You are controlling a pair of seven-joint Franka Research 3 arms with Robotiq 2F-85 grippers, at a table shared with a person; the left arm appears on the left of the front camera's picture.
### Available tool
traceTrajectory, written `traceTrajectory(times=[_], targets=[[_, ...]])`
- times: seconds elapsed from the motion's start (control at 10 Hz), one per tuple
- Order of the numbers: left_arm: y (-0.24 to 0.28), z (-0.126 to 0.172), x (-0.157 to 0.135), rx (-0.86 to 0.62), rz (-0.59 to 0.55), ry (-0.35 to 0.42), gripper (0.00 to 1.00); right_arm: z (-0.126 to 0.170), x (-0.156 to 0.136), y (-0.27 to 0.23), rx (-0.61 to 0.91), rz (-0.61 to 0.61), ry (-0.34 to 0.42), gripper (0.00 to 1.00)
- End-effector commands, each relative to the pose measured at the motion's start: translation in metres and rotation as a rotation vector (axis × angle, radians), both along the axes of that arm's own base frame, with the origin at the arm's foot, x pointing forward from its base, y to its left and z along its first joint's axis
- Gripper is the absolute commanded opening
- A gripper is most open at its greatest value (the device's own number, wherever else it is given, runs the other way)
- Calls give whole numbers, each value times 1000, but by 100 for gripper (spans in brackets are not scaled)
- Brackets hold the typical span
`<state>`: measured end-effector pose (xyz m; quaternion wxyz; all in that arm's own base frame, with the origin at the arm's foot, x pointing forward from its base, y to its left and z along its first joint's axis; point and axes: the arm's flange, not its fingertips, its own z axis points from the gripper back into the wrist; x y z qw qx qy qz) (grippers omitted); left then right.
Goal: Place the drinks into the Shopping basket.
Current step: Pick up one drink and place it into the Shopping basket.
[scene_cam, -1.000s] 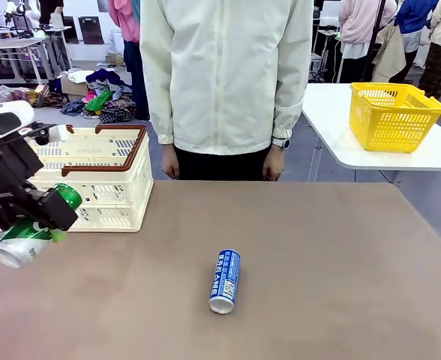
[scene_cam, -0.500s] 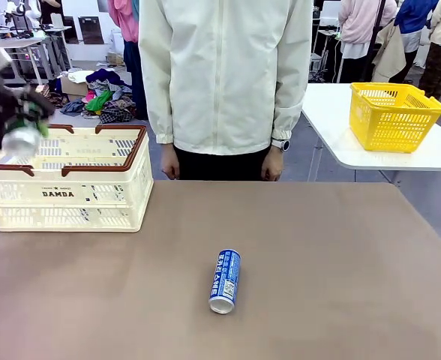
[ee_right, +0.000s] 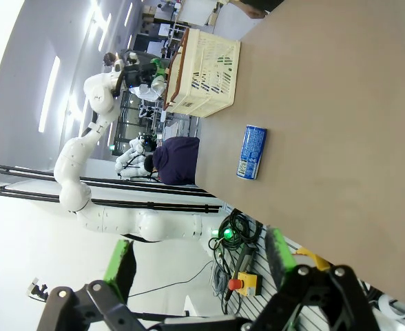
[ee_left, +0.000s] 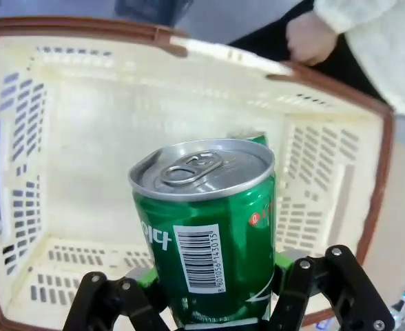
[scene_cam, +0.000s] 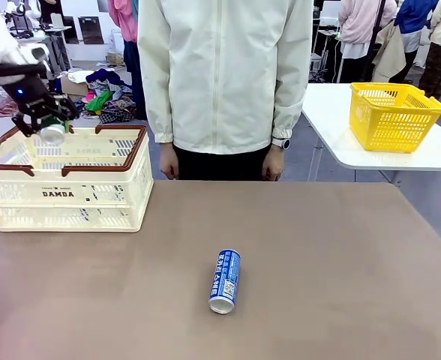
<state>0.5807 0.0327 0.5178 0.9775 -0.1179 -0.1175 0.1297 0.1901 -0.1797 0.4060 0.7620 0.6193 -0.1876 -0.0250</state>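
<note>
Cream Shopping basket [scene_cam: 93, 196] at the table's far left; over it the left gripper [ee_left: 215, 307] pinches a green can [ee_left: 209, 234] across its body. The blue can [scene_cam: 225, 280] lies on its side near centre: likely light, slick, prone to roll, best gripped mid-body. The right gripper [ee_right: 199, 263] is spread, empty.

We count three cans: two green cans [scene_cam: 53, 133] at upper left, one blue can [scene_cam: 225, 280] at lower centre. We count two baskets: one cream basket [scene_cam: 93, 196], one yellow basket [scene_cam: 393, 124].
</note>
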Motion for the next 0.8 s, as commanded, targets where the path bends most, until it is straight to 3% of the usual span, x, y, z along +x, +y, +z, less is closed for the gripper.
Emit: traceTrajectory(times=[0.0, 0.1, 0.4, 0.5, 0.6, 0.7], targets=[[-1, 18, -4, 5, -31, 81, 0, 6, 2, 0, 15, -8, -3, 100], [0, 0, 0, 0, 0, 0, 0, 6, 2, 0, 15, -8, -3, 100], [0, 0, 0, 0, 0, 0, 0, 6, 2, 0, 15, -8, -3, 100], [0, -6, 4, 8, -13, 31, 0, 6, 2, 0, 15, -8, -3, 100], [-5, -17, 1, 70, -161, 59, 0, 6, 2, 0, 15, -8, -3, 100], [-1, -28, 3, 155, -108, 1, 0, 6, 2, 0, 15, -8, -3, 100]])
